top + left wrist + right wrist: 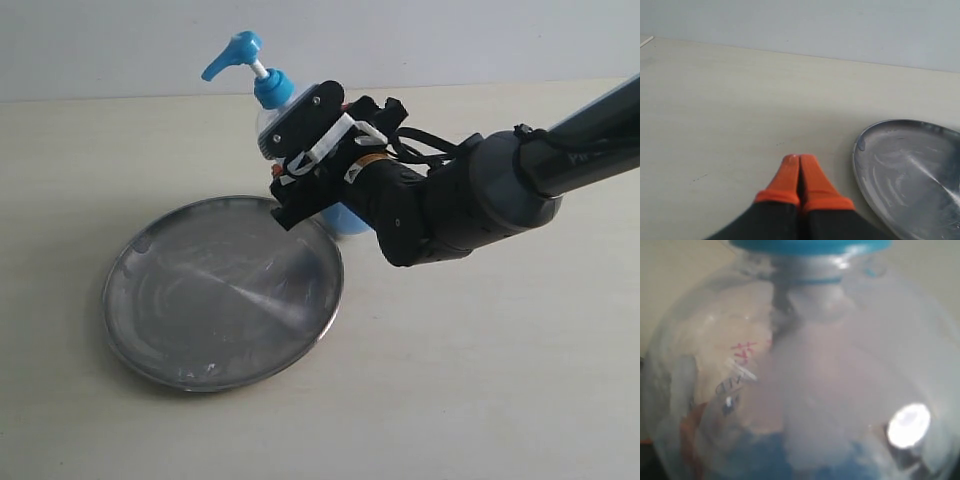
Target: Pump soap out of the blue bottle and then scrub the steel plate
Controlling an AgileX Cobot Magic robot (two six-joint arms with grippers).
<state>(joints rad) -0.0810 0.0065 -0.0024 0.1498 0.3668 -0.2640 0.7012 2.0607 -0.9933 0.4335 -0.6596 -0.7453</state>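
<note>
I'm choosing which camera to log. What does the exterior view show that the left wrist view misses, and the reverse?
Exterior only: the blue bottle and the right end effector at it. Left wrist only: the left end effector, orange fingertips pressed together. Both: the steel plate and the table.

Blue bottle (272, 90), silvery streaked steel plate (200, 300), orange-tipped left tool (799, 159), beige table (480, 380)
</note>
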